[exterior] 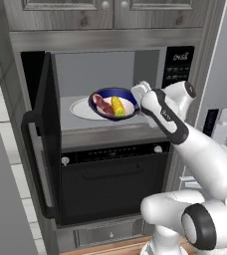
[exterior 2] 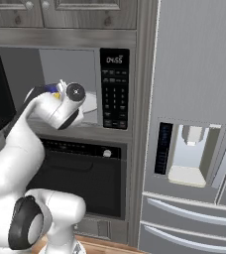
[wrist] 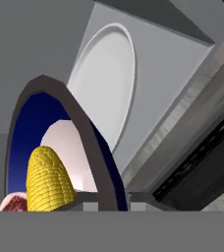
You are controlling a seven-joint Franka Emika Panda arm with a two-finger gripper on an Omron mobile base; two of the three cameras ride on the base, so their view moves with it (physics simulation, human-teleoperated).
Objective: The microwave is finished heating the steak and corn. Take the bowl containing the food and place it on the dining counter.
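The bowl (exterior: 114, 102) looks like glazed ceramic: glossy dark blue outside and on the inner walls, smooth whitish at the bottom. The corn (wrist: 47, 179) has a bumpy, kernelled yellow skin; the steak (exterior: 101, 104) is matt reddish-brown. The white plate (wrist: 104, 83) is smooth and faintly shiny. The microwave (exterior: 75, 74) has a matt grey interior and a glossy black keypad panel (exterior 2: 114, 89). The cabinets (exterior: 110, 12) above show grey wood grain. The refrigerator (exterior 2: 194, 124) reads as brushed grey metal.
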